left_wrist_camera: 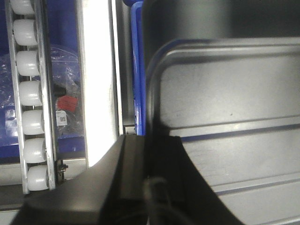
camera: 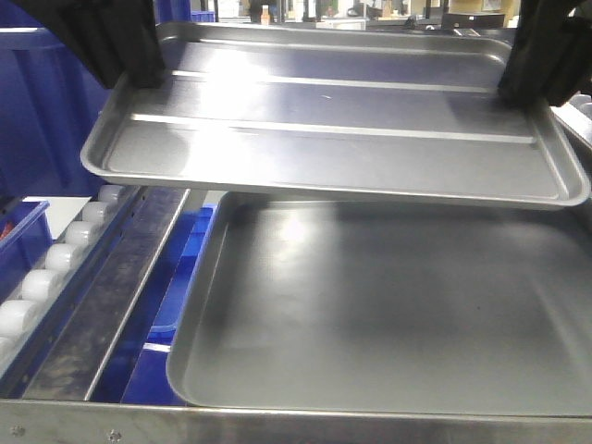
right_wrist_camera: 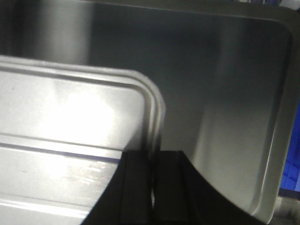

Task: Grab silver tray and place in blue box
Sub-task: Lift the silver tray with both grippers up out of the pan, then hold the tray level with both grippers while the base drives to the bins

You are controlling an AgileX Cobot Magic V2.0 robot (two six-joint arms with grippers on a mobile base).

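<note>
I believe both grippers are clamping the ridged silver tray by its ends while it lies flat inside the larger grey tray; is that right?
Not quite: the silver tray is not lying in the grey tray; the front view shows it held up above it, slightly tilted. The left gripper and right gripper do clamp its ends.
</note>
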